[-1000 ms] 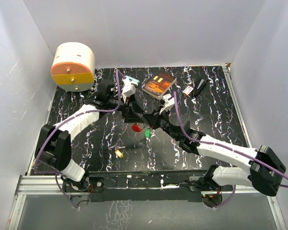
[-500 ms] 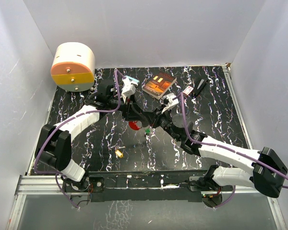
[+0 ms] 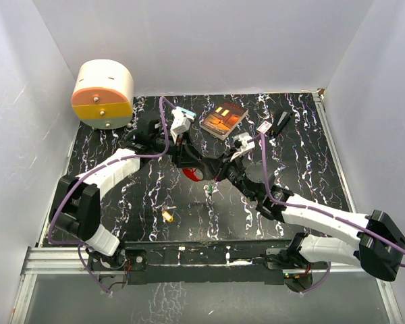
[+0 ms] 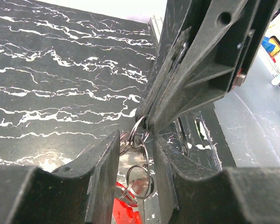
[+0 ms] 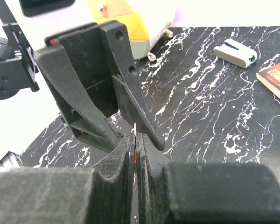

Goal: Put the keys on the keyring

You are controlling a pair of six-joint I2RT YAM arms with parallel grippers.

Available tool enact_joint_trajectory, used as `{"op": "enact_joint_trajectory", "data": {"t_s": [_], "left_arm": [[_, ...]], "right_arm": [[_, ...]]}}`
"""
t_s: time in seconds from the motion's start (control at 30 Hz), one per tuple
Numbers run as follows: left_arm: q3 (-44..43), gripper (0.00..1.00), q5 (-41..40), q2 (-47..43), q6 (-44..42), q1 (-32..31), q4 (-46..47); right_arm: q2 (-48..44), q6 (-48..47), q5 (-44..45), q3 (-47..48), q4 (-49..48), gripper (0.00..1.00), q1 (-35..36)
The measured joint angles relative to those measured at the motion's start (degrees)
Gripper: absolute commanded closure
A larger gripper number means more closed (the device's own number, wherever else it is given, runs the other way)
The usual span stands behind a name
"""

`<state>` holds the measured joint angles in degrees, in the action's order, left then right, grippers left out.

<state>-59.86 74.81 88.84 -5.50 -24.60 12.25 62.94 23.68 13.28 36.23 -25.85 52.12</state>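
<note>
Threading: right jaws clamp the keyring at 12 o'clock; left jaws straddle it half-open. Next we part its coil.

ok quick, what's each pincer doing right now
left pincer: jaws either side of the keyring, cannot tell if gripping
right pincer: shut on the keyring

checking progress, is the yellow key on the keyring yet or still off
Off: the yellow key lies alone on the black table, well apart from the keyring pinched in the right gripper.
</note>
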Motion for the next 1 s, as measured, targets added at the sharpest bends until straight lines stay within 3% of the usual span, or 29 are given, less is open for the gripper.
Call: {"op": "enact_joint_trajectory", "data": {"t_s": [0.37, 0.6, 1.0], "left_arm": [[0.72, 0.72, 2.01, 0.0, 4.72, 0.0, 5.35], [1.38, 0.69, 2.25, 0.0, 4.42, 0.0, 5.31], [1.68, 0.72, 2.1, 0.0, 4.81, 0.0, 6.1]], "right_arm": [[-1.09, 0.48, 0.33, -2.58, -0.59, 0.92, 0.02], [-1.9, 0.46, 0.35, -2.73, -1.95, 0.92, 0.28], [-1.95, 0.61, 0.26, -3.26, -3.89, 0.92, 0.66]]}}
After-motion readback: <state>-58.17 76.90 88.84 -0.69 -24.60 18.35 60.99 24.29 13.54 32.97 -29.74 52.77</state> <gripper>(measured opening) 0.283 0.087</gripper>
